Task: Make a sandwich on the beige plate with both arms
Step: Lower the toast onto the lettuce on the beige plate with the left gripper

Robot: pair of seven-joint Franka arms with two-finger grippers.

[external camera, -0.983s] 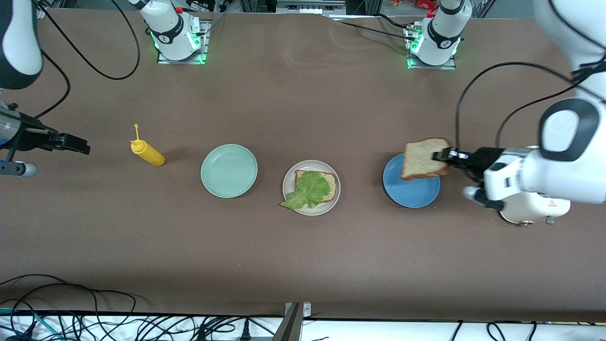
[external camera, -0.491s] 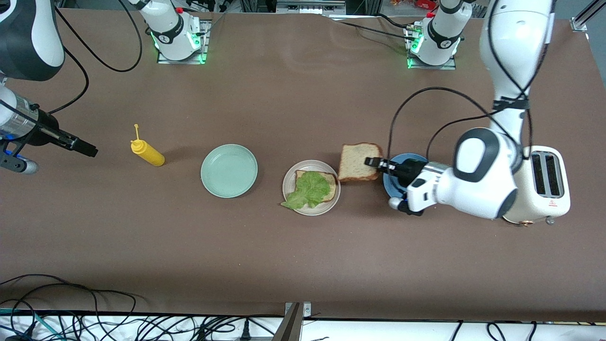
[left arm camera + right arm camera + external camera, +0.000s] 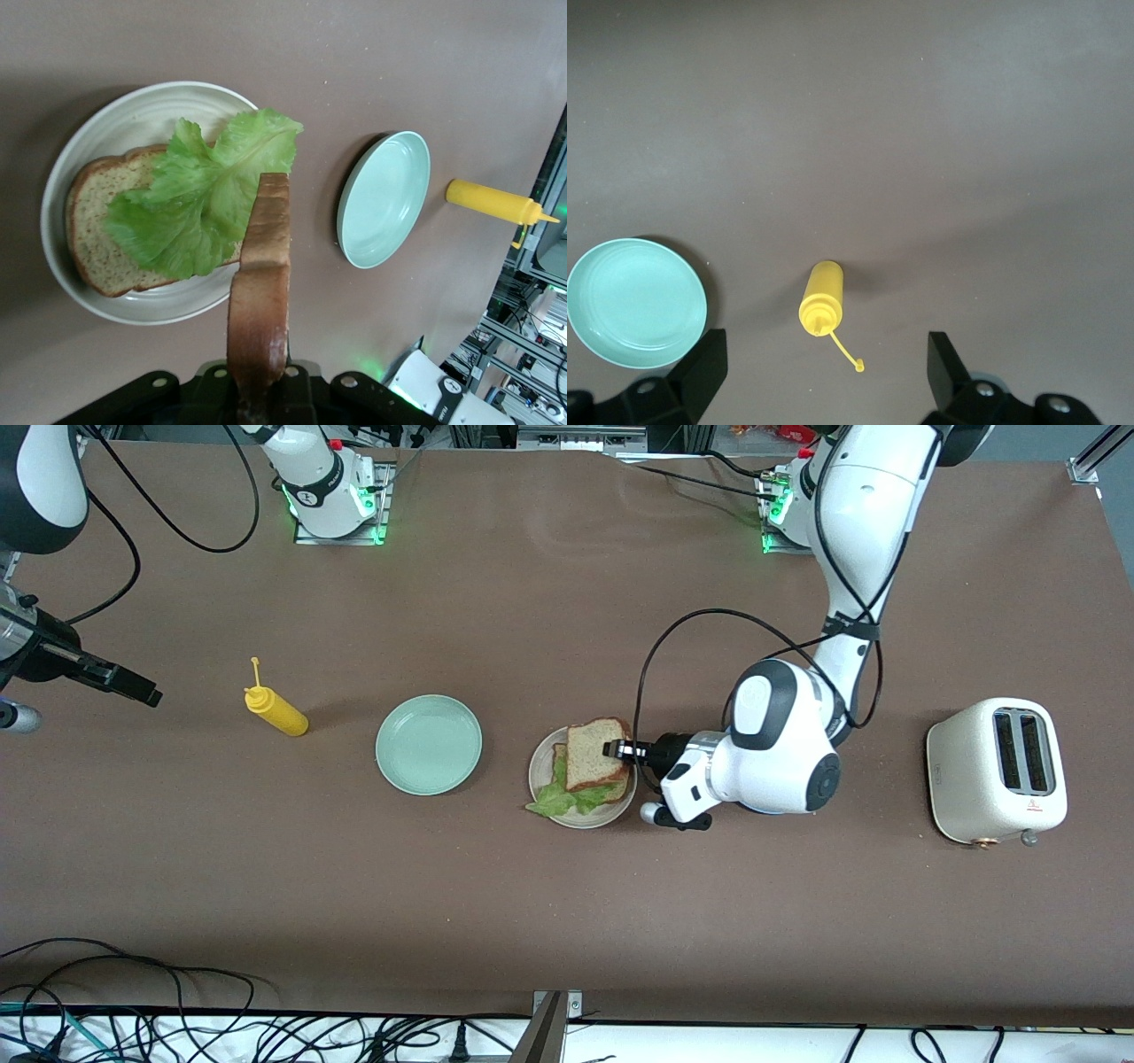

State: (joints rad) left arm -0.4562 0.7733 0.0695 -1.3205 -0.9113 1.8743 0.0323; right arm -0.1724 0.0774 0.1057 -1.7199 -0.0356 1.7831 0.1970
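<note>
**Top slice over the lettuce, release pending**

Inspection ran from the right arm's end of the desk. Right gripper [image 3: 149, 695] waited there above the bare desk near the mustard bottle [image 3: 282, 715], jaws wide and empty. A mint-green plate [image 3: 429, 744] lay next, unused. On the beige plate [image 3: 540, 766] sat the bottom slice [image 3: 97, 235] with the lettuce leaf [image 3: 199, 199] spread over it. Left gripper [image 3: 611, 749] hung over that plate, jaws clamped on one edge of the top slice [image 3: 595, 755], which appeared raised off the leaf. Recommended: level the slice, square it with the lower crust, lower until it rests, then open. A toaster [image 3: 997, 769] stood at the left arm's end.
</note>
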